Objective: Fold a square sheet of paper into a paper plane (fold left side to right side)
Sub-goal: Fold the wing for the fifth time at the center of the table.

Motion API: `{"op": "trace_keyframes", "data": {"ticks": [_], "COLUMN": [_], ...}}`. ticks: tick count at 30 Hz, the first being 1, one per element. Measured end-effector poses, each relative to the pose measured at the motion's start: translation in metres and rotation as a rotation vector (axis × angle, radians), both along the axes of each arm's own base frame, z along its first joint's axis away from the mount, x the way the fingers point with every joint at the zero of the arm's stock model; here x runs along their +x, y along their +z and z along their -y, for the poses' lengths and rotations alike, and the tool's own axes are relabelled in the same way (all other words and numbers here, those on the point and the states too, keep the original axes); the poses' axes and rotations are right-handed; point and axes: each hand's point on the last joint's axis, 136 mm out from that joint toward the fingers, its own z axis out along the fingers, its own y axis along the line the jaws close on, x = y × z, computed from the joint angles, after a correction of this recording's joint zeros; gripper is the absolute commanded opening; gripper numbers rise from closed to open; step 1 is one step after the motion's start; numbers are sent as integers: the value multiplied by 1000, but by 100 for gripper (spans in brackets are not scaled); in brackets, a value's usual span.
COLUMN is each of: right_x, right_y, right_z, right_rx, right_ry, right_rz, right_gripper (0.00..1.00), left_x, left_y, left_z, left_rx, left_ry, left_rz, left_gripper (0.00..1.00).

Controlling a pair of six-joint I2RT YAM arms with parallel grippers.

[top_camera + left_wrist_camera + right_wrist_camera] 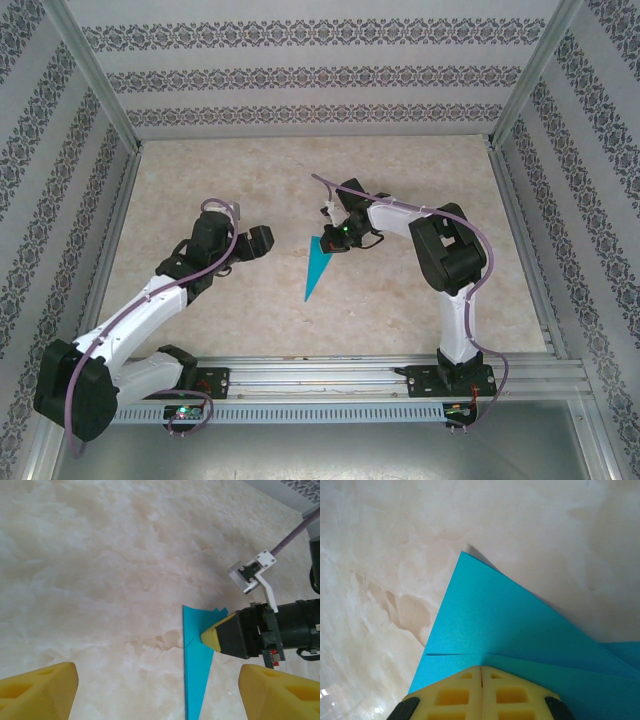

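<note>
We begin with the patterned walls (300, 75) boxing in a pale marbled worktop (250, 190), which has a metal rail (330, 375) along its 6 o'clock edge. From that rail the left arm (150, 300) reaches toward 1 o'clock. The right arm (450, 260) rises and bends back toward 9 o'clock, so both wrists end up near the middle of the worktop.

Between them lies the paper plane (320, 265), a slim teal dart flat on the worktop just off centre (the only strongly coloured thing on the stone). From above, its point aims at 7 o'clock and its broad end at 1 o'clock. In the left wrist view the point runs toward 6 o'clock, and layered corners show at the broad end.

The right pincer (335, 235) has its yellow fingers pressed together, with no gap between them in its own wrist view. Their joined tip rests on the broad end of the paper plane, and we see nothing caught between them. The left pincer (255, 240) sits at 9 o'clock of the paper plane, apart from it. Its fingers (45, 690) are spread wide, and its own view shows bare worktop and the plane's point between them.
</note>
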Motion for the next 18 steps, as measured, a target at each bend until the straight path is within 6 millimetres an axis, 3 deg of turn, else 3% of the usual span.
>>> {"op": "trace_keyframes", "data": {"ticks": [11, 18], "right_x": [1, 2], "right_y": [1, 6], "right_z": [-1, -2], "right_rx": [-3, 5], "right_ry": [7, -5], "right_rz": [1, -4], "right_gripper": [1, 27], "left_x": [0, 0], "left_y": [-6, -6], "left_z": [-7, -8], "left_rx": [2, -5], "left_ry": [24, 22], "left_rz": [-15, -18], "left_gripper": [85, 86]}}
